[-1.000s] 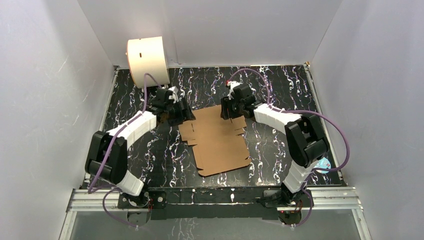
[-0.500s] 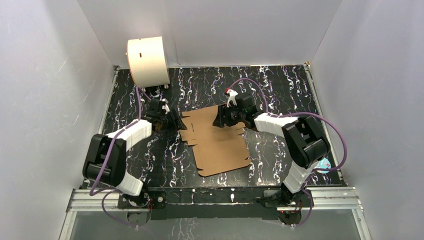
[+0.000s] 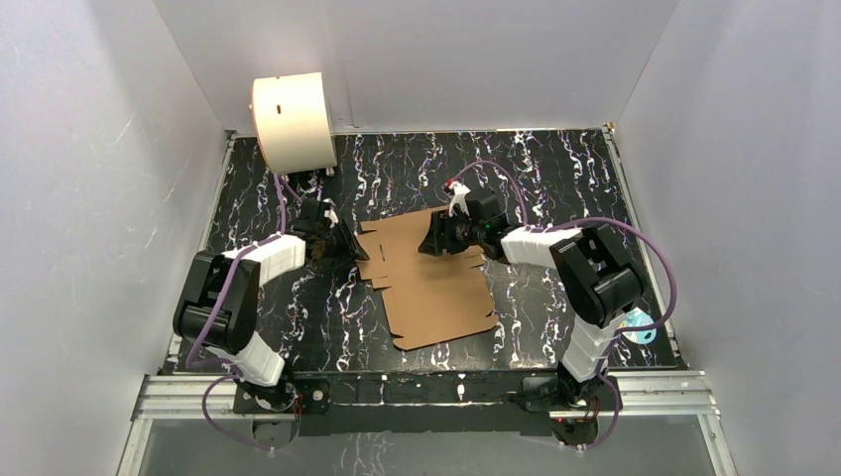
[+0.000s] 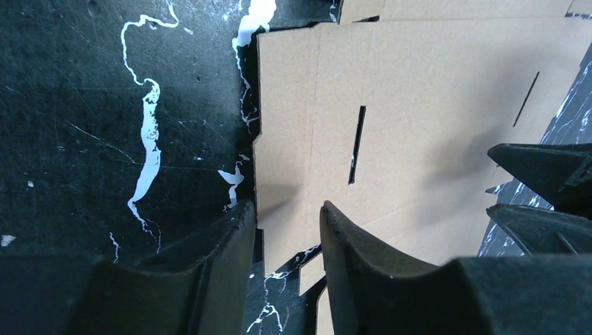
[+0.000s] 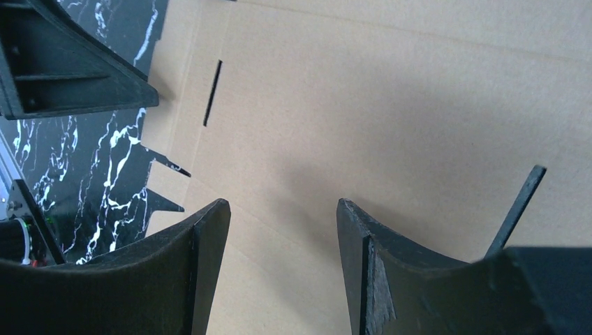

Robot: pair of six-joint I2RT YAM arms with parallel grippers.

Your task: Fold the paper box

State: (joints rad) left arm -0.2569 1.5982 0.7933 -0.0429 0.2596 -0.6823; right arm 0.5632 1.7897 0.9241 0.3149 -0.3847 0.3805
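Black marbled table [image 3: 555, 169], white walls [image 3: 89, 198] all round, and the box [image 3: 436, 293] lies flat and unfolded between the two tools. Left tool [image 4: 286, 209] sits low at the box's side flap [image 4: 283, 118], jaws part open with a narrow gap. One finger is over bare table, the other over cardboard, and nothing is pinched. Right tool [image 5: 283, 206] hovers over the opposite side, jaws wider and empty, plain cardboard beneath it. To my eye the step is raising that flap: slip the outer finger under the edge, hinge along the crease [image 4: 312, 125] just ahead of the left tool, and let the right tool pin the panel. Whether any fingertip touches cardboard I can't tell. From above, the tips of both tools are in view.
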